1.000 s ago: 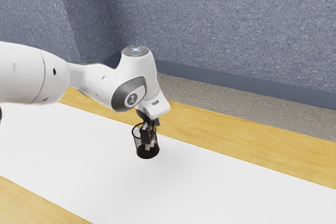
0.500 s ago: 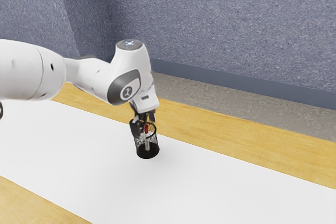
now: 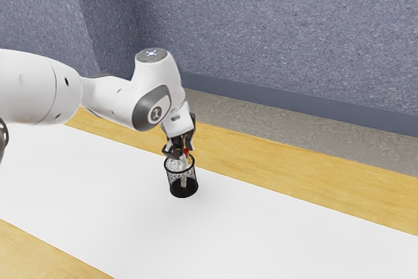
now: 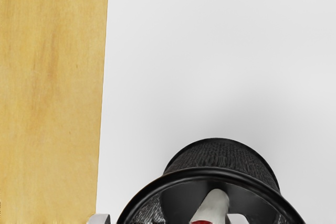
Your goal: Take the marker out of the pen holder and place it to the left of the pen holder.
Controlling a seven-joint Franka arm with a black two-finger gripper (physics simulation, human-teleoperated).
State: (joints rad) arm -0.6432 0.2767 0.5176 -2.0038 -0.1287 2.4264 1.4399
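Just above the pen holder's rim, my gripper point(image 3: 180, 152) is open, its fingers apart around the marker's upper end. The black mesh pen holder point(image 3: 183, 191) stands upright on the white surface. Inside it leans the marker point(image 3: 183, 180), pale with a red upper part showing over the rim. In the wrist view, light fingertips of the gripper point(image 4: 168, 219) show at the lower edge, spaced apart over the pen holder point(image 4: 211, 173). The marker point(image 4: 214, 204) rises between them, closer to one fingertip; its red part is cut off by the edge.
A white sheet point(image 3: 281, 233) runs along the wooden table point(image 3: 294, 171). Behind the table are a grey ledge point(image 3: 313, 138) and a speckled blue-grey wall point(image 3: 281, 31). The arm extends in from the exterior view's left.
My hand has risen from down at the holder, shifted toward the exterior view's left and changed its tilt. The marker's red part has come into view; the holder has stayed in place.
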